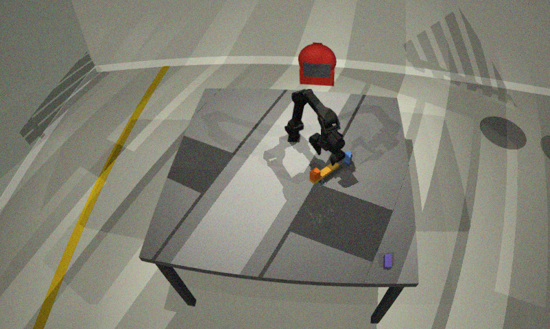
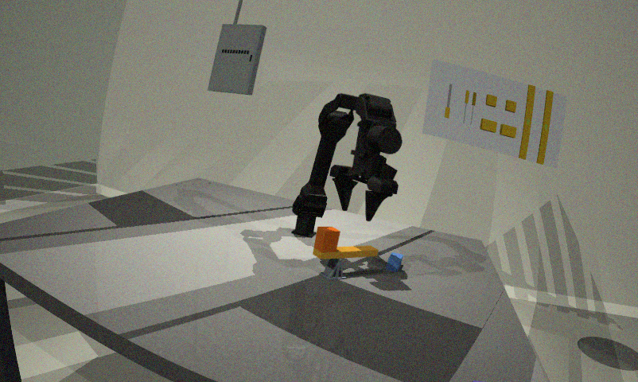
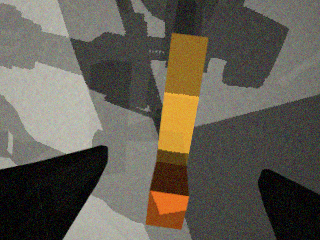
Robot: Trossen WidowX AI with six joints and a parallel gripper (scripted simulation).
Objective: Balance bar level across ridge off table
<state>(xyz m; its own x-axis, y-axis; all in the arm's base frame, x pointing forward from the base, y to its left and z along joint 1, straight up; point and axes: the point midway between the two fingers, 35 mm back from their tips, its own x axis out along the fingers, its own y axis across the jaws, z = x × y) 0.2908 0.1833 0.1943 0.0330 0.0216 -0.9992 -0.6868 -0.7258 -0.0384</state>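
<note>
Yellow bar (image 1: 330, 168) (image 2: 358, 251) (image 3: 178, 120) lies across grey ridge (image 2: 332, 270), off table (image 1: 229, 228) (image 2: 180, 270), looks close to level. Orange block (image 1: 315, 175) (image 2: 328, 239) (image 3: 169, 205) on bar's left, near end, above ridge. Longer part of bar reaches right. Gripper (image 1: 326, 153) (image 2: 356, 216) (image 3: 183, 166) above bar, apart from it; fingers wide, nothing between. Blue block (image 1: 348, 157) (image 2: 394, 262) on table, right of bar, apart in exterior view. Purple block (image 1: 387, 260) at table's near right corner.

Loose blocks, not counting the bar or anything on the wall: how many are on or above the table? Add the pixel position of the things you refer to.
3: orange block (image 1: 315, 175) (image 2: 328, 239) (image 3: 168, 210) atop the bar's end; blue block (image 1: 348, 157) (image 2: 394, 262) beyond its other end; purple block (image 1: 387, 260) near a table corner.
</note>
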